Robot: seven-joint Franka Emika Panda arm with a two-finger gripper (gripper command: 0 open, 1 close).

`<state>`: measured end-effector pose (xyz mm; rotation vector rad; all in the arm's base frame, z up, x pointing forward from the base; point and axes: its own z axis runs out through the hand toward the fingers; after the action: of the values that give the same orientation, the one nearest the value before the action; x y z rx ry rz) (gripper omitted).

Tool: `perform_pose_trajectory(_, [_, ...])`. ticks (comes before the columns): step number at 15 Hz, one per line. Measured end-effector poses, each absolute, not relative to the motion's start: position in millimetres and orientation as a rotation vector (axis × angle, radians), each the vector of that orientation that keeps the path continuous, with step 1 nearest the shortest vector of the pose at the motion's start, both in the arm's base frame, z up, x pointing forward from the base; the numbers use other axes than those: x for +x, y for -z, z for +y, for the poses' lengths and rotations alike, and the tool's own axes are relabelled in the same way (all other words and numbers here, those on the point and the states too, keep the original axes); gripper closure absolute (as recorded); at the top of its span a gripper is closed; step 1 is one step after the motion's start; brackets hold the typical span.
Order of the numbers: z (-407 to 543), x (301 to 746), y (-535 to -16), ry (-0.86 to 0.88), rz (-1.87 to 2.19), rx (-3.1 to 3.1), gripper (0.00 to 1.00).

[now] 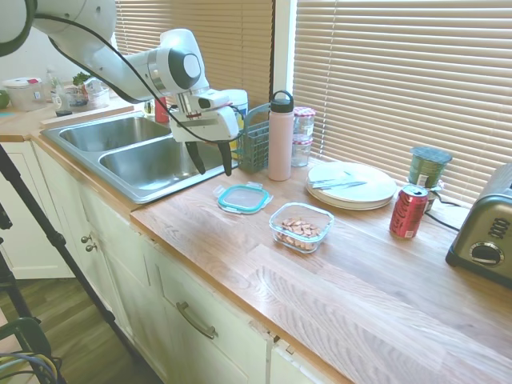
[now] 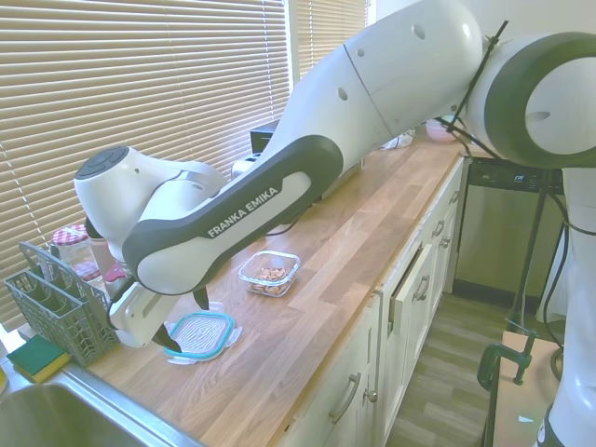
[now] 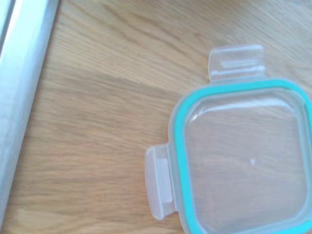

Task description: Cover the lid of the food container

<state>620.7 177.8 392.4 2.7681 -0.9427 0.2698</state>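
Observation:
The lid [image 1: 243,198], clear with a teal rim and snap tabs, lies flat on the wooden counter close to the sink edge; it also shows as the lid [image 2: 198,335] and fills the corner of the wrist view as the lid [image 3: 243,156]. The food container [image 1: 302,227], a low glass dish with brown nuts, stands uncovered a hand's width to its right, seen too as the food container [image 2: 269,273]. My gripper [image 1: 212,164] hangs open and empty above the counter, on the sink side of the lid and slightly above it, seen also as the gripper [image 2: 186,321].
A steel double sink [image 1: 136,164] borders the counter on the left. Behind the lid stand a grey utensil caddy [image 1: 254,144], a pink bottle [image 1: 280,136] and stacked jars [image 1: 303,136]. White plates [image 1: 352,184], a red can [image 1: 408,212] and a toaster [image 1: 484,236] sit further right.

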Motion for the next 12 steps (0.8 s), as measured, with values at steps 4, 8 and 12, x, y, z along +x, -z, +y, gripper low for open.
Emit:
perform_pose_trajectory(4, [185.4,634.6,-380.1,-0.269,-0.910,2.742,0.00])
perform_pose_trajectory(8, [197.5,637.0,-357.0,-0.249,-0.858,2.723,0.00])
perform_pose_trajectory(12, [204.6,645.4,-332.4,-0.259,-0.826,2.688,0.00])
